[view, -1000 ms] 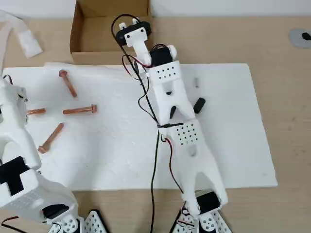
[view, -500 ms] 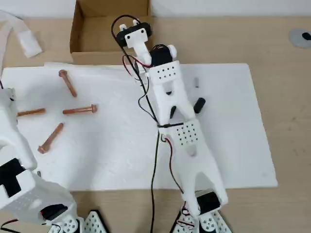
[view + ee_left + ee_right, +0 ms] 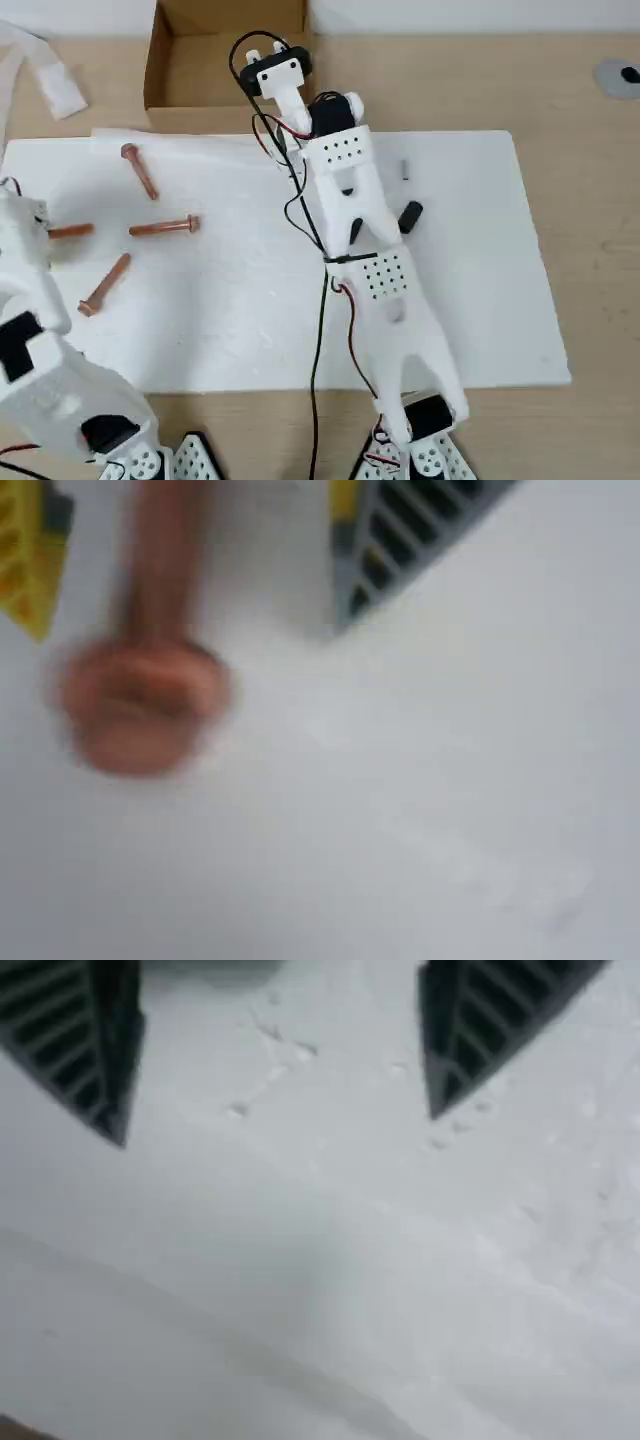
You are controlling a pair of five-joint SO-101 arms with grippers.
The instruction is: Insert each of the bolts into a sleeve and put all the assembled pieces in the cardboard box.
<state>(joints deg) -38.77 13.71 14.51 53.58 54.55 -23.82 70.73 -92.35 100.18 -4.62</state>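
Four copper bolts lie on the left part of the white foam sheet (image 3: 230, 330): one (image 3: 140, 170) near the box, one (image 3: 165, 227) in the middle, one (image 3: 105, 283) nearer the front, and one (image 3: 72, 231) at the left edge. My left gripper (image 3: 190, 625) is open and straddles the shaft of that last bolt (image 3: 140, 705), head showing past the fingertips. A black sleeve (image 3: 410, 216) lies by the right arm, and another (image 3: 355, 230) is partly under it. My right gripper (image 3: 275, 1118) hangs open over bare foam near the cardboard box (image 3: 155, 60).
The right arm stretches across the middle of the sheet, with loose cables (image 3: 320, 330) trailing beside it. A small grey piece (image 3: 405, 169) lies near the sleeves. White foam scraps (image 3: 55, 85) lie at the far left and a grey disc (image 3: 615, 75) at the far right.
The left arm drew back from the leftmost bolt, then came over its left end again. The right arm has not moved.
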